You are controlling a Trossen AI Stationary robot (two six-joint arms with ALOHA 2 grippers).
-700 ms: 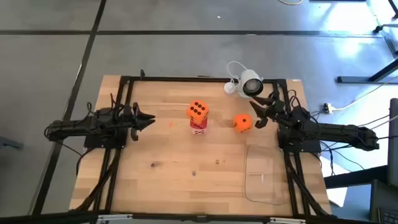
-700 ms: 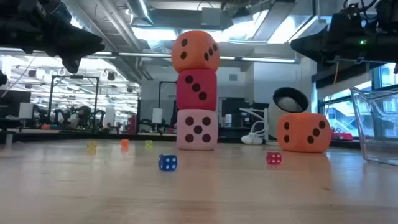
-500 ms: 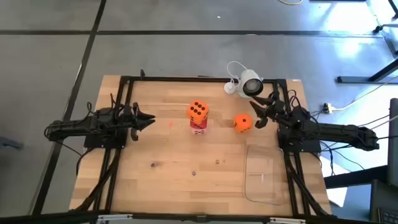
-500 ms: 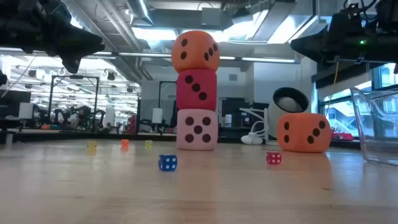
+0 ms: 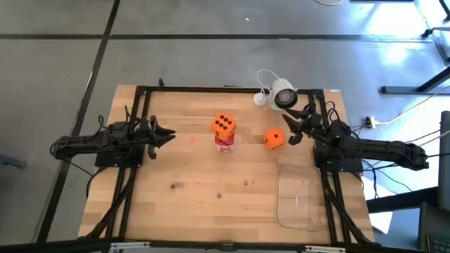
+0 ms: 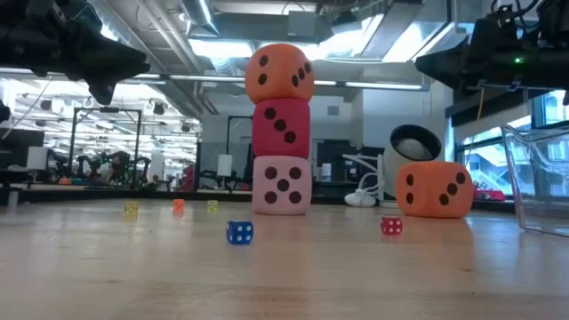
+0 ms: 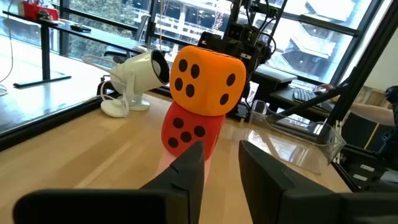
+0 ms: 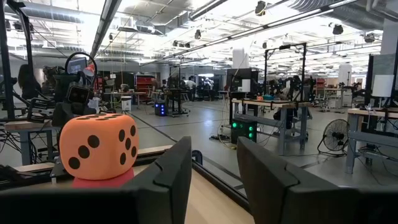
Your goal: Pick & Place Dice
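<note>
Three dice stand stacked mid-table: an orange die (image 6: 279, 73) on a red die (image 6: 281, 127) on a pale pink die (image 6: 282, 185), which rests on the wood. A second orange die (image 5: 274, 138) sits alone on the table to the stack's right. My left gripper (image 5: 169, 134) hovers open to the left of the stack, pointing at it (image 7: 217, 168). My right gripper (image 5: 290, 127) hovers open just right of the lone orange die, held high above the table (image 8: 214, 168). Neither has anything between its fingers.
A white round lamp (image 5: 281, 96) stands at the far edge, right of centre. A clear plastic container (image 5: 299, 197) lies at the near right. Several tiny dice, among them a blue one (image 6: 239, 232) and a red one (image 6: 391, 226), are scattered on the wood before the stack.
</note>
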